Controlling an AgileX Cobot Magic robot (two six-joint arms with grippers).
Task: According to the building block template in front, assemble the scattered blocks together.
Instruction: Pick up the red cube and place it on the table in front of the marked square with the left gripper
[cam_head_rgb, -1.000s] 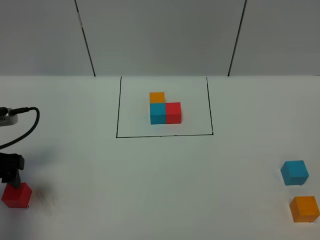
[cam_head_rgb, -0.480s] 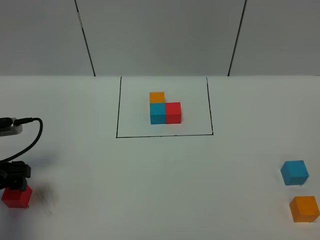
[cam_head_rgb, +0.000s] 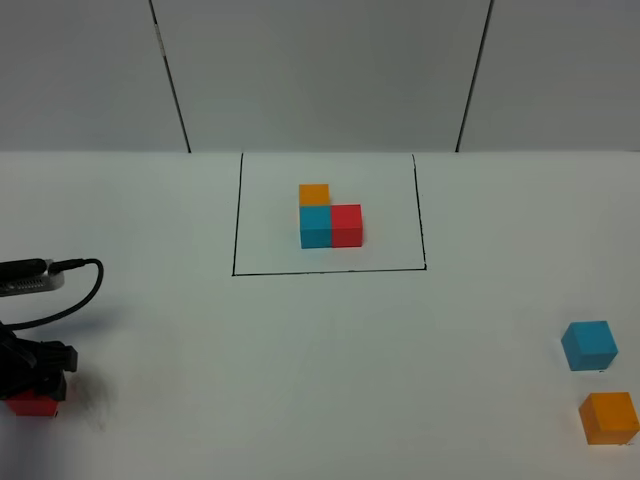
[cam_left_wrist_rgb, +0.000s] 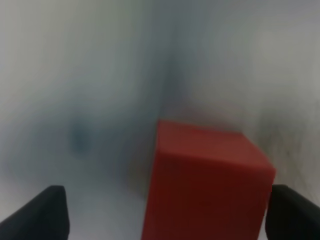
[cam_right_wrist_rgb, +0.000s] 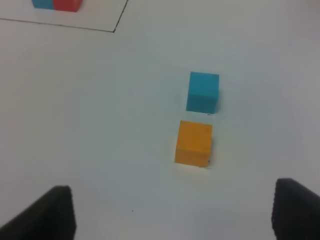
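Straddling red cube (cam_left_wrist_rgb: 205, 185), left tool (cam_left_wrist_rgb: 165, 212) open, right tool (cam_right_wrist_rgb: 172, 210) open and empty, template (cam_head_rgb: 330, 225) inside black outline (cam_head_rgb: 330, 271).

- Exterior high: mounted high at the near side, tilted down across the white worktop (cam_head_rgb: 320, 330) toward the rear wall (cam_head_rgb: 320, 70); building block template (cam_head_rgb: 330, 222) at 12 o'clock, red block (cam_head_rgb: 32, 406) at 8 o'clock, blue block (cam_head_rgb: 588, 345) and orange block (cam_head_rgb: 609, 417) at 4 o'clock.
- Left wrist: very close to the red block, blurred; shares only that block with the high view.
- Right wrist: well above the worktop, angled down; shares blue block, orange block and a template corner with the high view.
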